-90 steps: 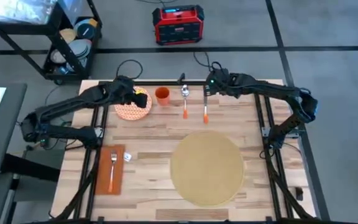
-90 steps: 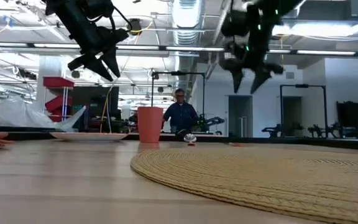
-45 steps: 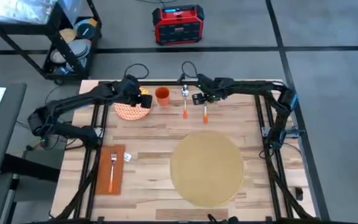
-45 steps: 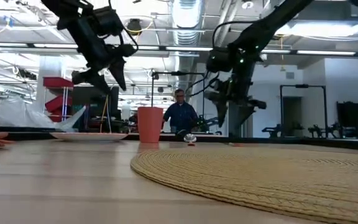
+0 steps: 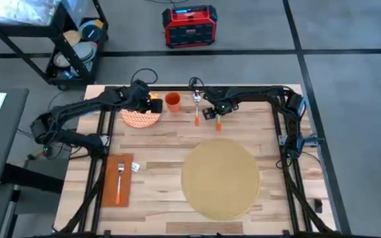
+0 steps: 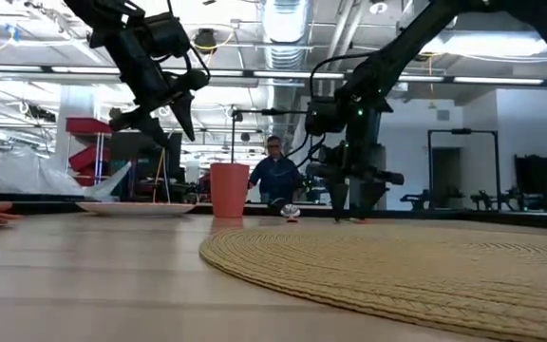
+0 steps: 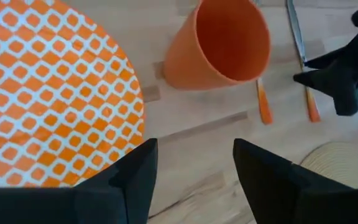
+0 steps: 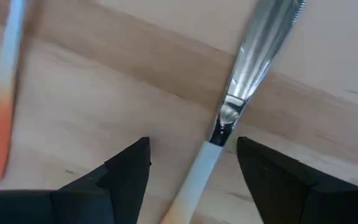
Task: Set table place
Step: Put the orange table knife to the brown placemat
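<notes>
Light wood planks framed in black metal make up the desk [image 5: 157, 178], which is seen from above on a grey floor, with a red case [image 5: 189, 26] and a dark cart [image 5: 78, 46] beyond its far edge. On the near right part of the desk the place [image 5: 219, 178], a large round tan mat, is laid flat and bare. An orange napkin [image 5: 119, 180] with a fork [image 5: 120, 181] on it is seen at the near left. Along the far edge an orange-and-white patterned plate [image 7: 48, 93], an orange cup [image 7: 219, 45], a spoon [image 5: 196, 108] and a knife [image 8: 241, 99] with an orange handle are lined up. The left tool [image 7: 191, 171] is held above the desk between plate and cup, its fingers spread wide and nothing between them. The right tool [image 8: 191, 165] is lowered over the knife, its fingers wide apart on either side of the knife where blade meets handle, with no contact visible. A person [image 6: 275, 176] is seen in the room behind.
</notes>
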